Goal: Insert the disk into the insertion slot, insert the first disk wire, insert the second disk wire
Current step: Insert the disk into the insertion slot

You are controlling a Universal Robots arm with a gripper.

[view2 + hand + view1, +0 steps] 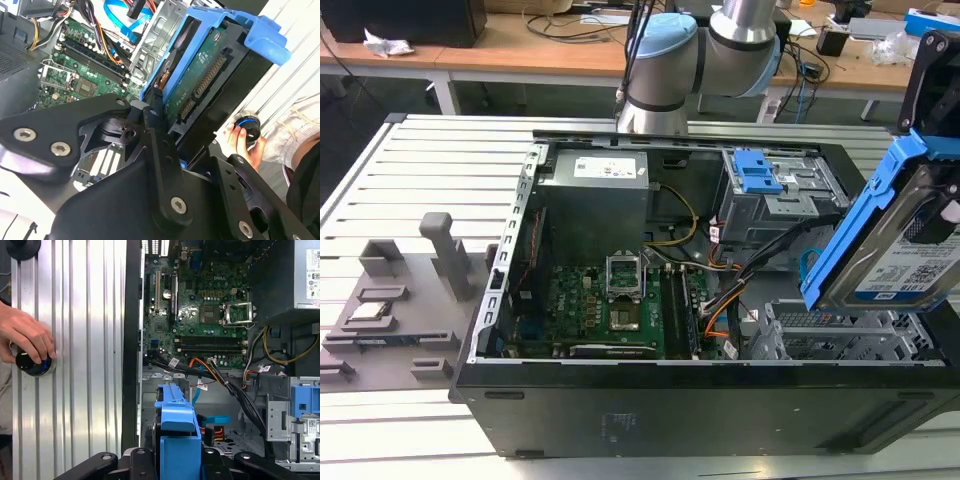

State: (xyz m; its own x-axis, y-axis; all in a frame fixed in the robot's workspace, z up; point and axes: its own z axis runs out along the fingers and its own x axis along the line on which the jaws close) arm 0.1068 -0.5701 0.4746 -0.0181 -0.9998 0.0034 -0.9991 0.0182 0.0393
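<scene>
My gripper (178, 460) is shut on the disk (895, 250), a silver drive with a white label in a bright blue frame (200, 65). The disk hangs tilted above the open computer case, at the exterior view's right. Below it, apart from it, lies the insertion slot (820, 340), a silver perforated cage whose wall also appears in the first wrist view (148, 405). The first disk wire (718, 300), an orange, red and black bundle (210, 371), runs loose beside the cage. The second disk wire (216, 419), a flat light blue cable (808, 262), curls next to it.
A grey drive box with a blue latch (760, 180) sits behind the cage. The motherboard (610, 300) and power supply (600, 185) take up the case's left half. A person's hand (25, 332) rests on a round black knob (32, 365) on the slatted table. Grey fixtures (390, 290) stand left of the case.
</scene>
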